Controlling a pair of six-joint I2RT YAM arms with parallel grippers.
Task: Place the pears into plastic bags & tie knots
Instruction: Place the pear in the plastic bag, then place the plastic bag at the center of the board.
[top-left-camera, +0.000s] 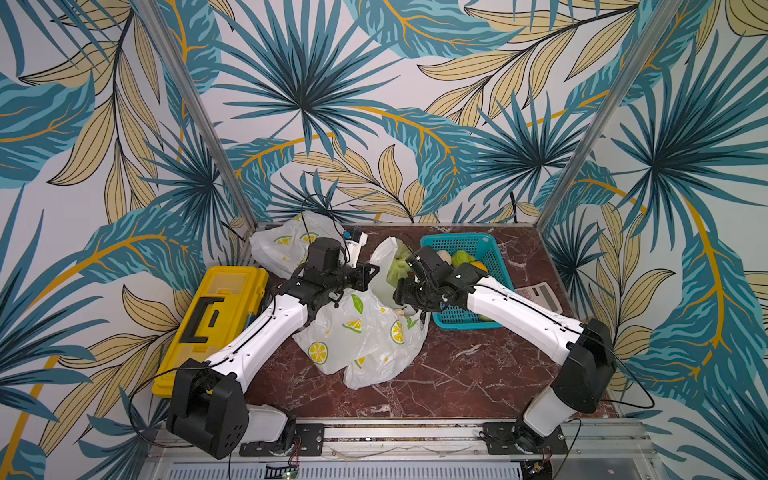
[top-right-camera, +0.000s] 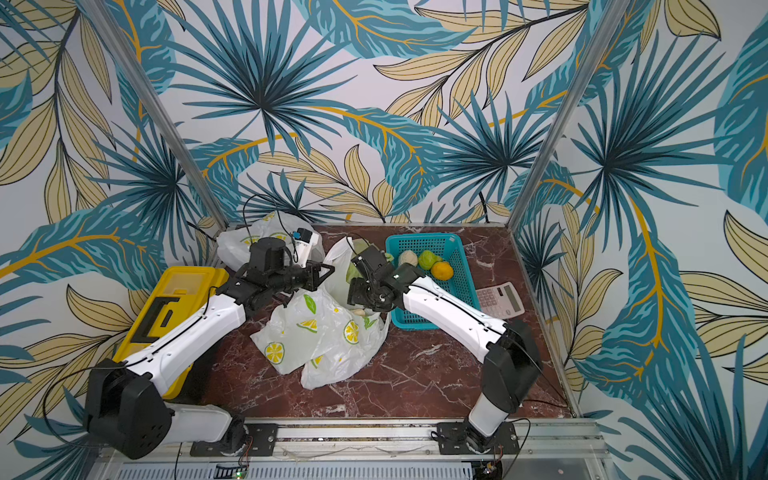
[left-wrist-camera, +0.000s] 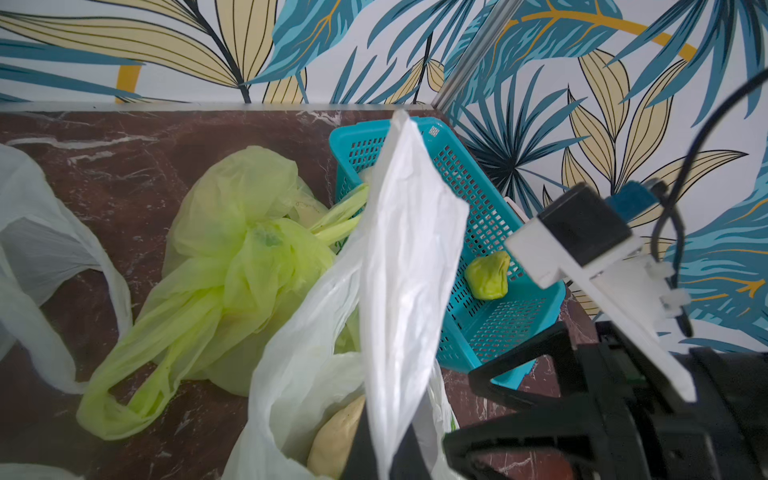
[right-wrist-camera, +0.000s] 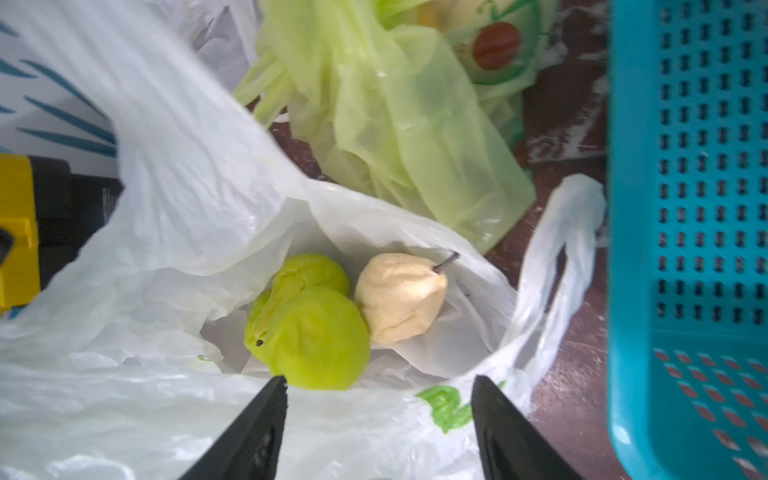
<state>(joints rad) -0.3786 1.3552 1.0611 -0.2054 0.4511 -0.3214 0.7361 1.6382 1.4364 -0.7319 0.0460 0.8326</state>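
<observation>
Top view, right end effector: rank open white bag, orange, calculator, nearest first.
1. The open white bag: directly beneath the right end effector, mid-table.
2. The orange: in the blue basket, to the robot's right.
3. The calculator: past the basket, near the right wall.

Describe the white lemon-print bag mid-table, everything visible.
Thin, crinkly, translucent white bag with lemon-slice and leaf prints, lying slumped on the marble table, mouth open. The left gripper is shut on one handle, holding it up; the other handle loop lies slack beside the blue basket. Inside: two green pears, cream pear.
</observation>
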